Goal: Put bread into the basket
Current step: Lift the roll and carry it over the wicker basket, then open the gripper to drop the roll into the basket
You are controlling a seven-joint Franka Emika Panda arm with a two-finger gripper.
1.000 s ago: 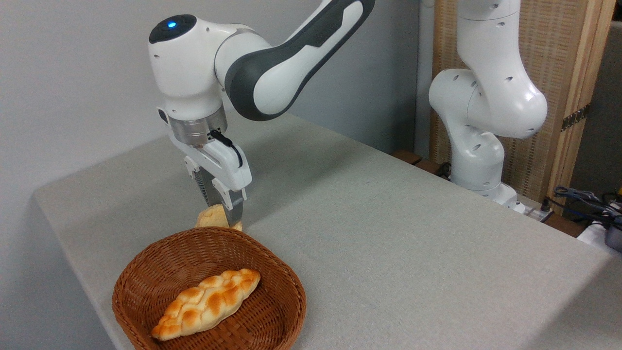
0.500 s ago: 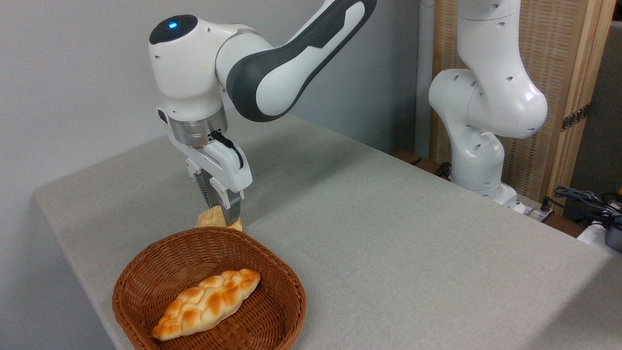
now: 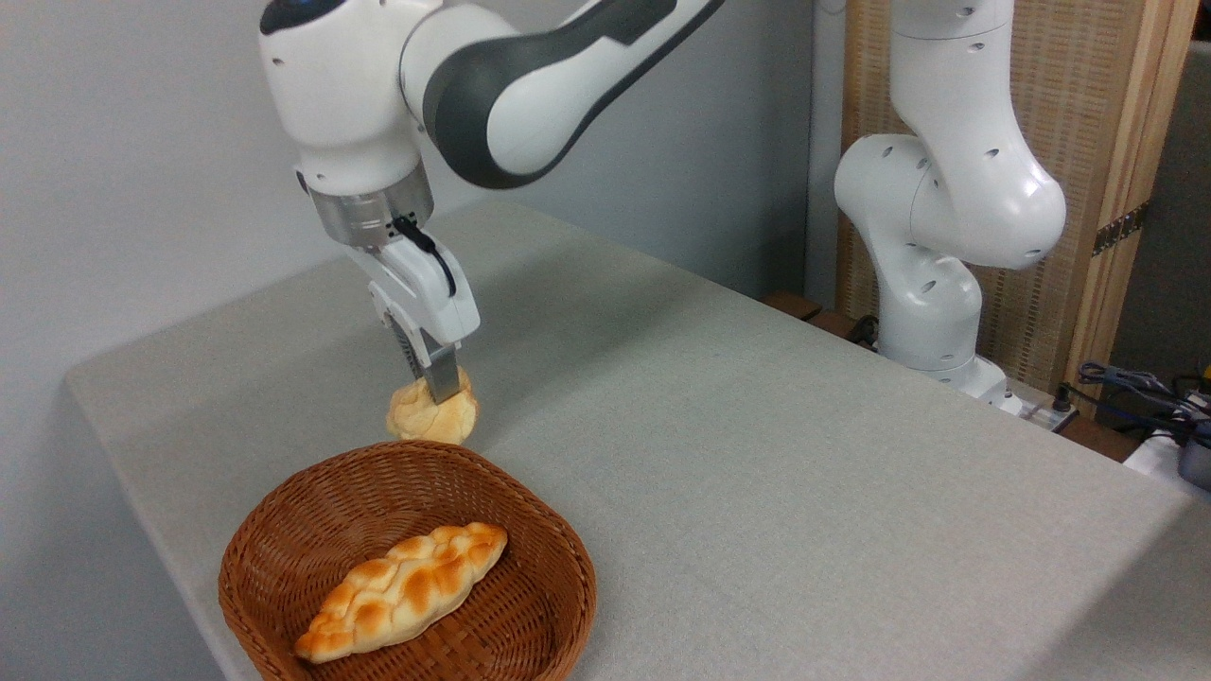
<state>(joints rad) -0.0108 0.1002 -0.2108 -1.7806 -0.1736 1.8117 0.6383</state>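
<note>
The bread [image 3: 430,416], a small golden bun with pale sides, hangs just behind the far rim of the basket [image 3: 284,530], lifted off the table. My gripper [image 3: 433,390] points down from above and is shut on the bun's top, its fingers pressing into it. The basket is round, brown and woven, near the table's front left corner. It holds a long braided loaf [image 3: 405,590] lying diagonally.
The grey cloth table [image 3: 757,473] stretches right and back from the basket, with its edges close on the left and front. The arm's white base [image 3: 932,274] stands off the far right edge, with cables [image 3: 1135,388] beside it.
The gripper rose and shifted slightly left, carrying the bun up with it. More of the bun now shows above the basket rim.
</note>
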